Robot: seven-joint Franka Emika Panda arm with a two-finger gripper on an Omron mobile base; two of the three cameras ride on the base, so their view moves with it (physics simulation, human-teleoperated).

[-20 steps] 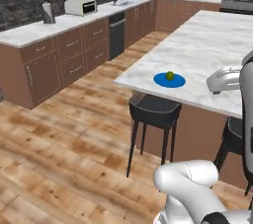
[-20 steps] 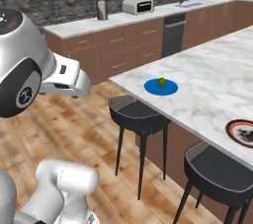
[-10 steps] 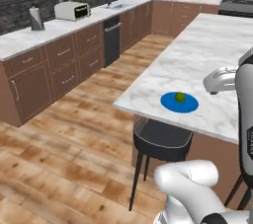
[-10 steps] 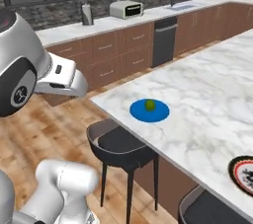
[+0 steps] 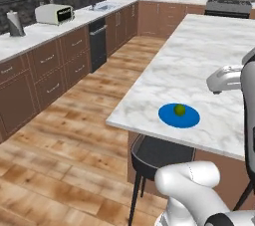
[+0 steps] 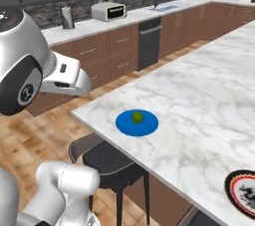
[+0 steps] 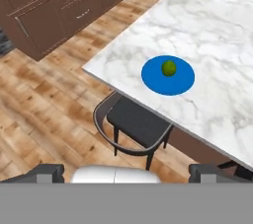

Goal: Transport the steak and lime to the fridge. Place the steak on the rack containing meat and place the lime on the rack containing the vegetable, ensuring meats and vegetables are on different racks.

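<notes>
The lime [image 5: 179, 109] is a small yellow-green ball resting on a blue plate [image 5: 191, 119] near the front corner of the marble island. The same lime [image 6: 137, 117] and plate [image 6: 149, 126] appear in the right base view, and the lime [image 7: 169, 67] sits well ahead of my hand. My gripper [image 7: 127, 172] hangs above the floor and a stool, short of the island's edge, open and holding nothing. A round disc with a black and red rim [image 6: 244, 193] is cut off at the lower right; I cannot tell whether it is the steak. The fridge and its racks are out of view.
A black stool [image 7: 138, 124] is tucked under the island corner below the plate. Brown cabinets with a toaster [image 5: 54, 14], a sink and a dishwasher [image 5: 97, 44] run along the far wall. Wooden floor lies between them and the island [image 5: 209, 46].
The whole picture has shifted: the base has driven closer to the island, so the plate and lime look larger and nearer. The lime still rests on its plate.
</notes>
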